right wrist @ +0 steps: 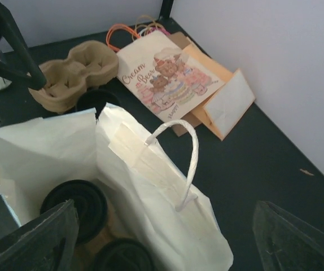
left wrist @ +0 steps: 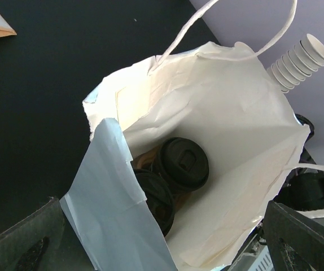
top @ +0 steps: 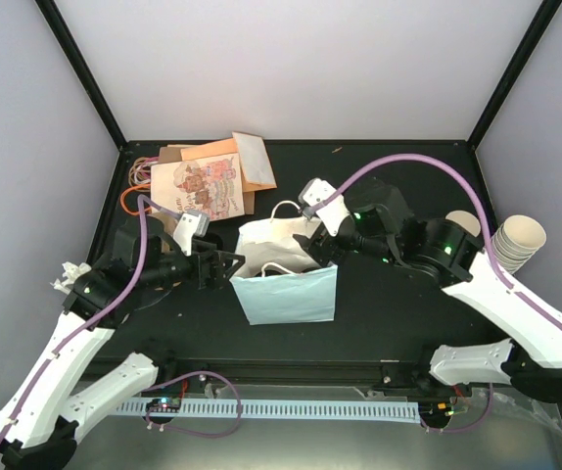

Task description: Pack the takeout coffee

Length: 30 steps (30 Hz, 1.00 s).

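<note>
Two takeout coffees, seen as black lids (left wrist: pixel 182 164) (left wrist: pixel 153 197), sit low inside an open pale blue paper bag (top: pixel 286 284) at the table's middle. The right wrist view shows the same lids (right wrist: pixel 77 206) (right wrist: pixel 122 257). My left gripper (top: pixel 224 266) is at the bag's left end, open. Its fingers (left wrist: pixel 26 248) stand wide on either side of the bag's near wall (left wrist: pixel 117 214). My right gripper (top: pixel 312 250) hovers over the bag's back right rim, open. The bag's wall and white handle (right wrist: pixel 191 164) lie between its fingers (right wrist: pixel 297 237), which do not touch them.
A brown pulp carrier (right wrist: pixel 71 76) lies beyond the bag. Flat printed and tan paper bags (top: pixel 212 181) lie at the back left. A stack of lidless cream cups (top: pixel 516 240) lies at the right wall, and crumpled white paper (top: pixel 69 274) sits by the left arm.
</note>
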Motion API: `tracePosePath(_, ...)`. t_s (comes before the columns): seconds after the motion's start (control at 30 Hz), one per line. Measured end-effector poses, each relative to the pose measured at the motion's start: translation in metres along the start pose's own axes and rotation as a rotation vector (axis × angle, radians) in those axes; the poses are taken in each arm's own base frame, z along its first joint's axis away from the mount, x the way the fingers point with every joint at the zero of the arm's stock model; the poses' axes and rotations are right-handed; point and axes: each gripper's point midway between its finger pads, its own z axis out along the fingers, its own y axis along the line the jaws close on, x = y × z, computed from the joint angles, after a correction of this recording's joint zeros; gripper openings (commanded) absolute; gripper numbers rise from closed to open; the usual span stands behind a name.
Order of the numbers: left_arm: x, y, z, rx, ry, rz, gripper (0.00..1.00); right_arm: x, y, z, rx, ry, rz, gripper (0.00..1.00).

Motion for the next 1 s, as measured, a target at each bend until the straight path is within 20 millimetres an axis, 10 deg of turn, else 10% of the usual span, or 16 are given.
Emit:
tracePosePath(0.47, 0.001, 0.002, 0.002, -0.013, 0.005, -0.005, 0.99, 0.015, -0.023, 0.068, 0.036, 0.144, 0.101, 0.41)
tracePosePath(1.0, -0.001, 0.007, 0.002, -0.041, -0.006, -0.004, 0.99, 0.005, -0.041, 0.088, 0.032, 0.132, 0.148, 0.01)
